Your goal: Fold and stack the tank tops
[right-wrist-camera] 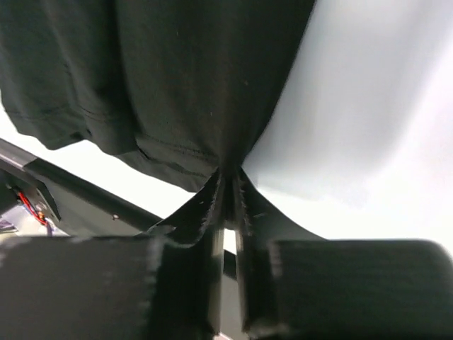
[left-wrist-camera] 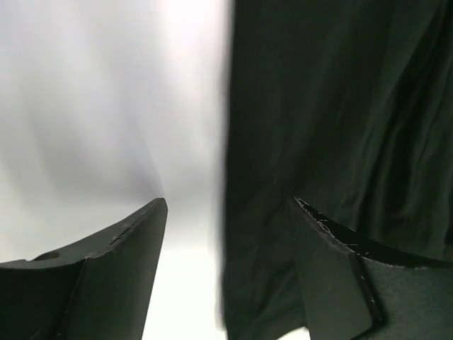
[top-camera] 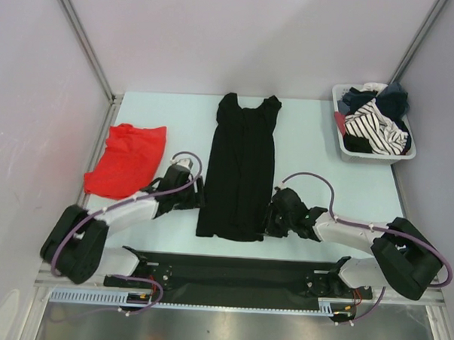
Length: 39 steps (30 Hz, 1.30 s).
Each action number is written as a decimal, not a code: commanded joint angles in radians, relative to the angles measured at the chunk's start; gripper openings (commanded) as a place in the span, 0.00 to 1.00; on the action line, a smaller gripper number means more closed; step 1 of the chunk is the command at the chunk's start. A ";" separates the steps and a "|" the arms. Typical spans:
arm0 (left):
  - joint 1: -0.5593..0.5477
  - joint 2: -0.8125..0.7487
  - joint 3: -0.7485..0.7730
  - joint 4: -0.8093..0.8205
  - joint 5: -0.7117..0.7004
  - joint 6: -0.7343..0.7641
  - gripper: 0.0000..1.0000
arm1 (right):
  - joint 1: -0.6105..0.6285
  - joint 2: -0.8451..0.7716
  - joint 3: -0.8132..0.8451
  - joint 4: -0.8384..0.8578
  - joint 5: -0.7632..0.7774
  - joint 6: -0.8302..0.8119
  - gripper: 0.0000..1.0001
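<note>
- The right arm's jaws are clenched on the near right hem corner of the black tank top [right-wrist-camera: 177,85], and the fabric bunches into the pinch.
- The left arm's jaws are released and spread astride that garment's left edge, one finger over bare desk [top-camera: 318,155], the other over cloth.
- The black tank top lies flat and lengthwise mid-desk, straps far.
- The red tank top [top-camera: 126,159] sits rumpled at the left, apart from it.
- A white basket [top-camera: 378,156] of mixed clothes stands far right.
</note>
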<state>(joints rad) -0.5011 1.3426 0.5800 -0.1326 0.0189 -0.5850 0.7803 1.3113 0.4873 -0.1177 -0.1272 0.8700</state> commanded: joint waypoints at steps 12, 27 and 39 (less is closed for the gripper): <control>-0.217 -0.382 -0.331 -0.016 -0.016 -0.200 0.74 | 0.063 -0.185 -0.056 -0.450 0.256 0.104 0.06; -0.439 -0.321 -0.348 -0.050 -0.016 -0.360 0.60 | 0.065 -0.270 -0.019 -0.545 0.278 0.075 0.07; -0.473 -0.396 -0.416 -0.127 -0.071 -0.426 0.18 | 0.065 -0.261 -0.015 -0.508 0.265 0.044 0.07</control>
<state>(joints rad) -0.9642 0.9245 0.2184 -0.1093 -0.0128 -1.0088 0.8398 1.0439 0.4549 -0.5724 0.1135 0.9413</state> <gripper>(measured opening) 0.313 0.073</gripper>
